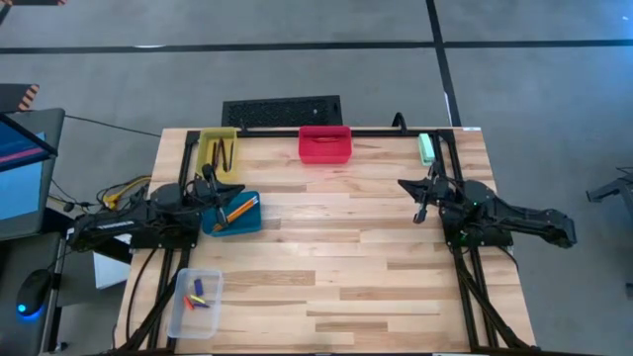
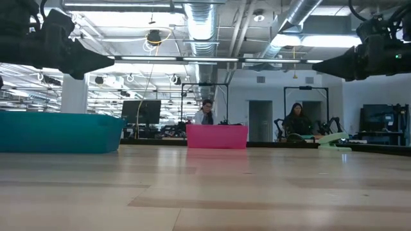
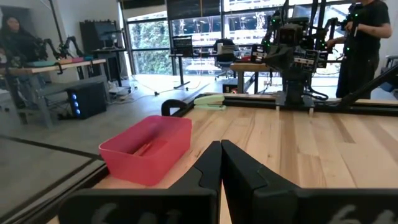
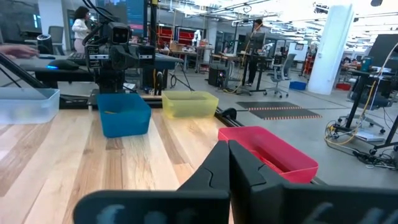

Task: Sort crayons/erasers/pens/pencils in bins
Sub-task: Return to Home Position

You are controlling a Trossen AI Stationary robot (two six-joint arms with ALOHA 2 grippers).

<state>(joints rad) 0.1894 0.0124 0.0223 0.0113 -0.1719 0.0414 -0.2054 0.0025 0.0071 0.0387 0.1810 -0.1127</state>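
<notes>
Four bins stand on the wooden table. The yellow bin (image 1: pixel 218 150) at the far left holds dark sticks. The red bin (image 1: pixel 325 143) at the far middle holds a thin reddish stick (image 3: pixel 149 148). The teal-blue bin (image 1: pixel 233 213) holds orange pencils (image 1: pixel 240 210). The clear bin (image 1: pixel 195 300) near the front left holds small blue, yellow and red erasers. My left gripper (image 1: pixel 239 188) is shut and held level above the teal-blue bin's far side; it touches nothing (image 3: pixel 221 149). My right gripper (image 1: pixel 403 184) is also shut and level, over the table's right part, holding nothing (image 4: pixel 227 149).
A pale green object (image 1: pixel 426 148) lies at the far right corner. A black mat lies on the floor beyond the far edge. Bare wood (image 1: pixel 336 247) spans the middle and near part of the table. People show in the room behind.
</notes>
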